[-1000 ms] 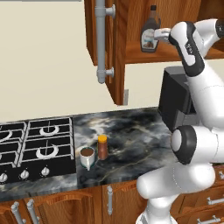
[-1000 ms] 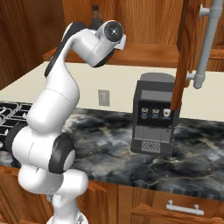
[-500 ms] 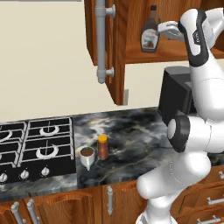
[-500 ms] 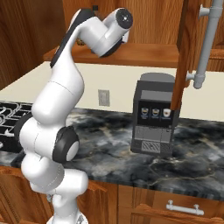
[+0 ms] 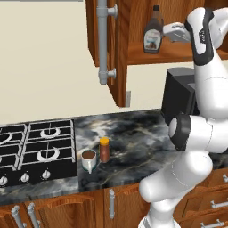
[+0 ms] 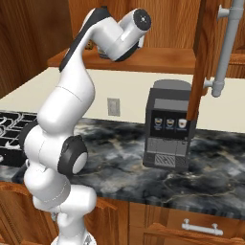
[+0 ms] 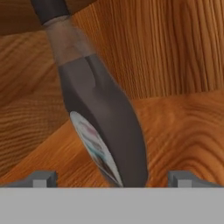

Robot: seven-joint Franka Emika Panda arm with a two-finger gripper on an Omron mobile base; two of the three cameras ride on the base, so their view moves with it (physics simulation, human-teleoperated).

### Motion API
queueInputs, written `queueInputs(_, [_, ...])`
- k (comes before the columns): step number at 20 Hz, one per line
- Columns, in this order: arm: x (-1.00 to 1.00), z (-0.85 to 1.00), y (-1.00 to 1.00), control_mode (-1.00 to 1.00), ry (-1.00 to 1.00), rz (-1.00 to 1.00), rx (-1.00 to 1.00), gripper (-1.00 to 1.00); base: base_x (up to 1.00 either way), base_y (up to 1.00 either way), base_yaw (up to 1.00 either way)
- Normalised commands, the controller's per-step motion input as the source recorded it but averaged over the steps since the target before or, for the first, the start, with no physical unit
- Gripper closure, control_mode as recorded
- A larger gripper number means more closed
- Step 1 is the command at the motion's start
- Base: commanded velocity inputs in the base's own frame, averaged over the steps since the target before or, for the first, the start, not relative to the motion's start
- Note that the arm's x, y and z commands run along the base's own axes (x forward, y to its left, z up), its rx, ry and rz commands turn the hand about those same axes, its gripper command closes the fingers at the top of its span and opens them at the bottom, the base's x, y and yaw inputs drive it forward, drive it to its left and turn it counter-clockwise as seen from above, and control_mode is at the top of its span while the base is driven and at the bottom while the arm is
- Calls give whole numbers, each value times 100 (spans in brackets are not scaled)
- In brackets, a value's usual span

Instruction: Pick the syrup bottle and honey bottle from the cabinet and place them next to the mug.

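Both jaws of the gripper [image 7: 112,177] are standing wide with the syrup bottle [image 7: 103,127] sitting between them, off-centre, so closing now is risking tipping it.

Syrup bottle [image 7: 98,118] blurred in the hand view — cap cut off at the top. Label unreadable — too small on the shelf.

One syrup bottle [image 5: 152,34] stands on the cabinet [image 5: 133,58] shelf. On the table [image 5: 129,138] at 7 o'clock: one honey bottle [image 5: 104,149] and one mug [image 5: 89,159]. One coffee machine [image 6: 169,125], one stove [image 5: 31,149] with four burners.
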Motion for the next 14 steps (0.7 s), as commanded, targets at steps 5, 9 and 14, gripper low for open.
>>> queueInputs(5, [6, -18, 0, -100, -1, 0, 0, -100, 0, 0, 0])
queueInputs(9, [20, -3, 1, -100, 0, 0, 0, -100, 0, 0, 0])
queueInputs(14, [24, -1, 2, -100, 0, 0, 0, -100, 0, 0, 0])
